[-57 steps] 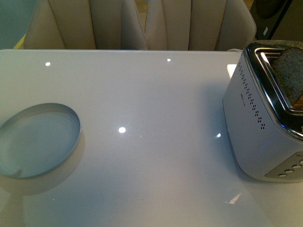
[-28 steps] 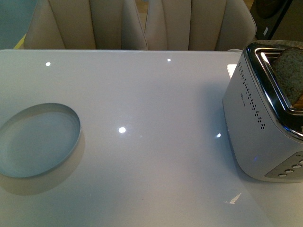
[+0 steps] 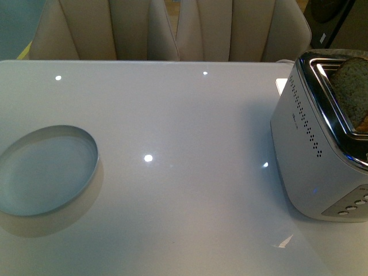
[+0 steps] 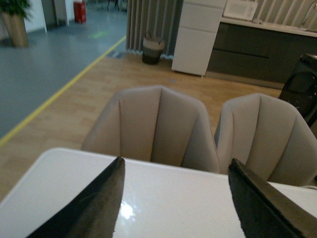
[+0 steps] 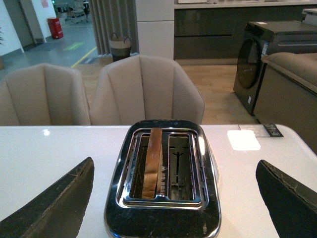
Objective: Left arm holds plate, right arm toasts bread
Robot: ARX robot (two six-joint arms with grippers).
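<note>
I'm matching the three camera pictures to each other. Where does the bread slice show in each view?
Front view: the bread stands in the toaster, at the far right edge.
Left wrist view: not in it.
Right wrist view: the bread stands in one toaster slot, low centre.
Shared landmark: the beige chairs behind the table.
</note>
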